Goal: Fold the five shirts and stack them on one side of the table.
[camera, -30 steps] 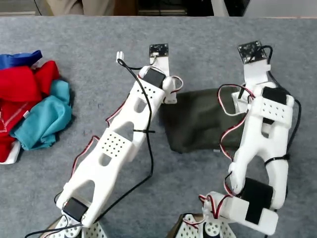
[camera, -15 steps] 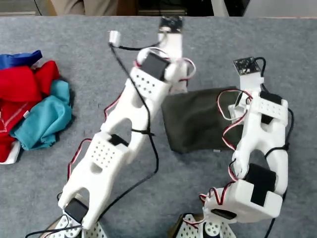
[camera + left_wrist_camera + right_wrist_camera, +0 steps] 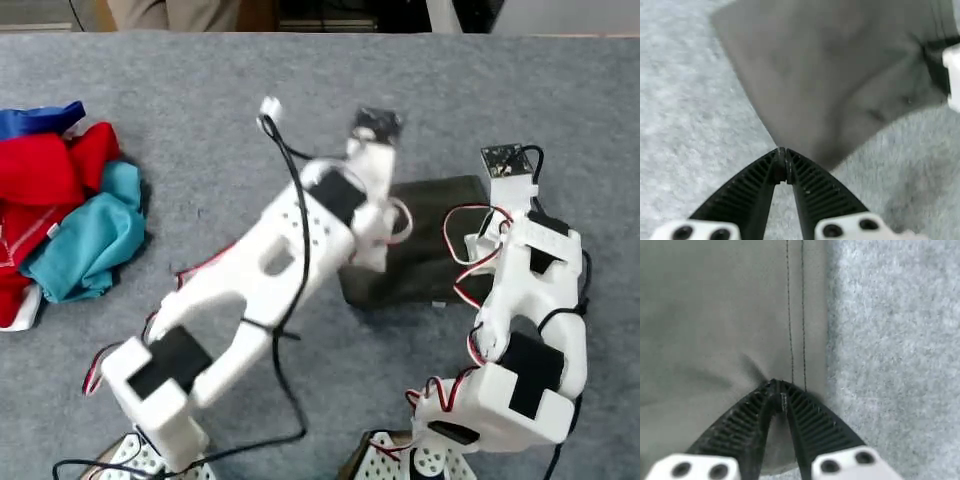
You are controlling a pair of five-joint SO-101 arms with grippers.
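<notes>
A dark olive shirt point(image 3: 435, 235) lies on the grey table, right of centre, partly under both arms. In the left wrist view my left gripper point(image 3: 781, 167) is shut, and a corner of the olive shirt point(image 3: 840, 85) lies flat below its empty tips. High view: that left arm point(image 3: 300, 240) crosses the shirt's left part. My right gripper point(image 3: 776, 390) is shut on the shirt's stitched hem point(image 3: 795, 315), where the fabric puckers at its tips. The right arm point(image 3: 525, 260) stands at the shirt's right edge.
A loose pile of shirts sits at the table's left edge: red point(image 3: 40, 180), teal point(image 3: 85, 240) and blue point(image 3: 35, 118). Bare grey table point(image 3: 200, 90) stretches between the pile and the arms. Cables point(image 3: 285, 160) hang along the left arm.
The left arm has swung up and to the right, carrying its gripper over the olive shirt's left part. The right arm has drawn back slightly toward the front.
</notes>
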